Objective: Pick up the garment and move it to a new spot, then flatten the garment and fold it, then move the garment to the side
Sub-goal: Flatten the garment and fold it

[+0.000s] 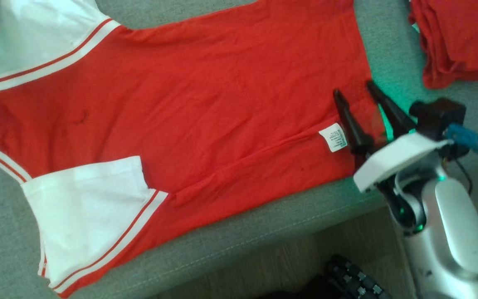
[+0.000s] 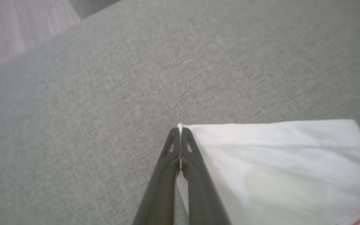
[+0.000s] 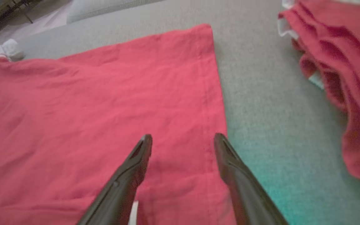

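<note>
The garment [image 1: 206, 104] is a red T-shirt with white sleeves and striped trim, lying on the grey padded surface [image 1: 243, 232] with its near side and near sleeve folded in over the body. In the left wrist view my left gripper [image 2: 180, 129] is shut on the corner of a white sleeve [image 2: 277, 156], and a sliver of white cloth shows between the fingertips. My right gripper [image 1: 353, 88] stands open above the shirt's hem, next to a white care label [image 1: 333, 137]. The right wrist view shows the same right gripper [image 3: 183, 137] over the red cloth [image 3: 89, 109], close to its hem edge, with nothing between its fingers.
A pile of other red clothes [image 1: 459, 37] lies at the far right of the surface, also in the right wrist view [image 3: 339, 62]. The surface's front edge [image 1: 264, 245] runs close below the shirt, with wooden floor beyond. A dark ribbed object [image 1: 353, 278] sits on the floor.
</note>
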Motion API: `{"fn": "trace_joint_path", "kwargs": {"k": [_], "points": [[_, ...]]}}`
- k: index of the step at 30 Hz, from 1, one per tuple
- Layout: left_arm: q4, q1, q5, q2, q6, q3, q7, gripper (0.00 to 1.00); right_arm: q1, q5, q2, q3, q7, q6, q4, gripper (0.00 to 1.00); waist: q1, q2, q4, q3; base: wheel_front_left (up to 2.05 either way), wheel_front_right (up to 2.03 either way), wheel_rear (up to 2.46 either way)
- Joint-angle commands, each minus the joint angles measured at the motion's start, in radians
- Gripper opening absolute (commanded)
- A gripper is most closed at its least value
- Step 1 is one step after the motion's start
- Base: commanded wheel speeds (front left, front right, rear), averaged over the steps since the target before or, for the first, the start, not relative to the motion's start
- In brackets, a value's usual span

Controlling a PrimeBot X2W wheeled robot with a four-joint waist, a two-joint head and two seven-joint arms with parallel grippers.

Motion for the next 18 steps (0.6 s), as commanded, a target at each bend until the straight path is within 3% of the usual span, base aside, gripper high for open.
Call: {"fn": "trace_joint_path", "kwargs": {"k": [1,4,9,18], "points": [[-0.036,-0.015,0.01,0.051,0.0,0.02,-0.067,0.0,-0.039,-0.008,0.006,0.015,0.007,-0.001,-0.017,1.0,0.0,0.0,0.001,-0.013,0.0,0.0,0.0],[-0.048,-0.002,-0.009,0.046,0.0,0.012,-0.144,0.0,-0.102,-0.002,0.008,0.001,0.034,-0.001,0.025,1.0,0.0,0.0,0.009,-0.039,0.0,0.0,0.0],[-0.055,0.012,-0.064,0.03,0.0,0.008,-0.186,0.0,-0.232,0.004,0.01,-0.035,0.126,-0.001,0.124,1.0,0.0,0.0,0.027,-0.068,0.0,0.0,0.0],[-0.09,0.016,-0.101,0.027,0.0,-0.071,-0.236,0.0,-0.559,-0.092,0.01,-0.083,0.305,-0.001,0.459,1.0,0.0,0.0,0.068,-0.117,0.0,0.0,0.0]]}}
